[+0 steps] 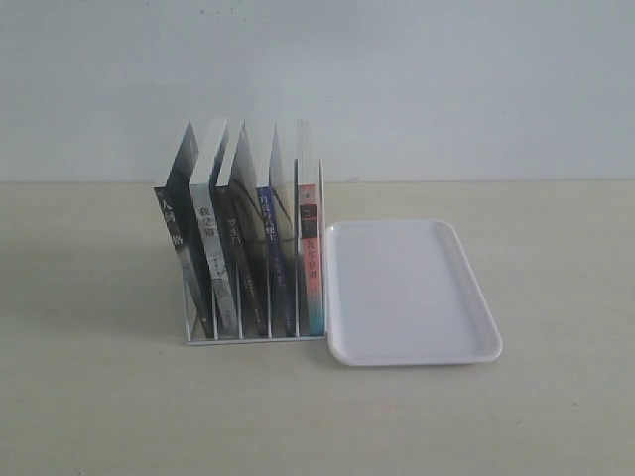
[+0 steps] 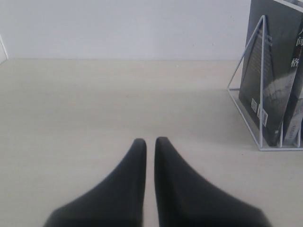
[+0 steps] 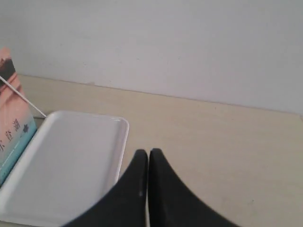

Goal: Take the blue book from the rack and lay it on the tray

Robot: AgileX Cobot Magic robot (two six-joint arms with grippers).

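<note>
Zero steps are complete: the blue book stands in the rack, the tray holds nothing, and the left claw and right claw are narrow and empty.

Thin white wire rack; glossy smooth plastic tray; matt table.

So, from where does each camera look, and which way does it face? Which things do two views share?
Exterior: off the arms, facing the wall across the table; looks at the rack and the tray beside it; no arm shows.
Left wrist: on the left arm, low, facing the wall; left gripper shut in front, rack at one edge.
Right wrist: on the right arm, facing the wall; right gripper shut, tray just ahead.
Shared: exterior and left wrist show the rack; exterior and right wrist the tray.
</note>
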